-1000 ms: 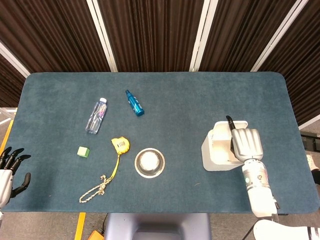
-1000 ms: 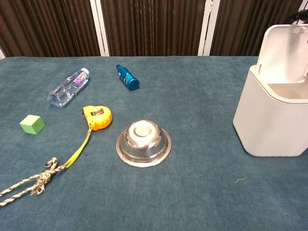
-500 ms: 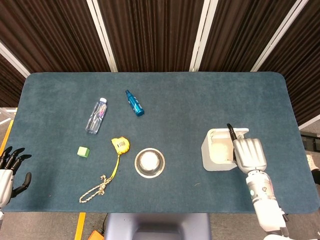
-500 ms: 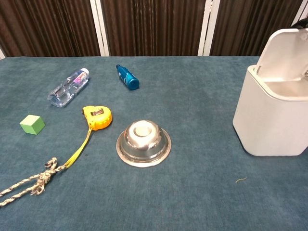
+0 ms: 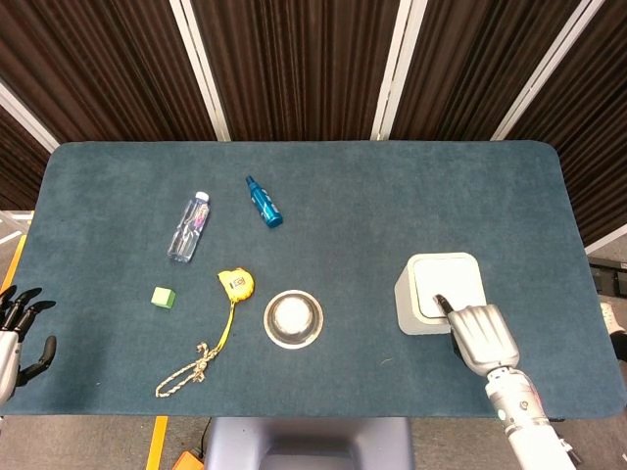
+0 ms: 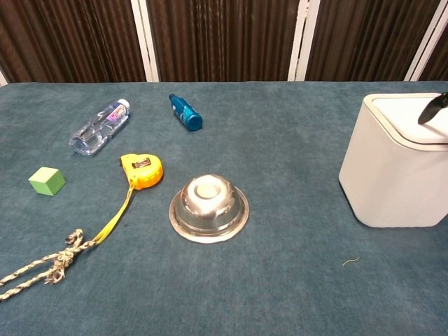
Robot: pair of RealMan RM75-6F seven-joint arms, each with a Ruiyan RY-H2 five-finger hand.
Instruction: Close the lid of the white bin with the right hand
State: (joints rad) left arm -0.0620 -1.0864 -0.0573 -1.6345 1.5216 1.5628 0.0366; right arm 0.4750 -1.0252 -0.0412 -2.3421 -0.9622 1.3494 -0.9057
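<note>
The white bin (image 5: 405, 299) stands at the table's right side, and its lid (image 5: 448, 282) lies flat down on top. My right hand (image 5: 481, 338) sits at the bin's near edge, back up, holding nothing. A dark fingertip (image 5: 442, 303) rests on the lid's near part. The chest view shows the bin (image 6: 392, 175) with its lid (image 6: 402, 112) down and only that fingertip (image 6: 432, 110) at the frame's right edge. My left hand (image 5: 20, 328) hangs off the table's near left corner, fingers spread and empty.
A steel bowl (image 5: 293, 318) sits left of the bin. Further left lie a yellow tape measure (image 5: 234, 283) with a knotted rope (image 5: 191, 370), a green cube (image 5: 164, 297), a clear bottle (image 5: 189, 226) and a blue bottle (image 5: 264, 201).
The lid has swung from upright down to flat on the bin. My right hand has drawn back toward the table's near edge with it. The left hand has stayed put.
</note>
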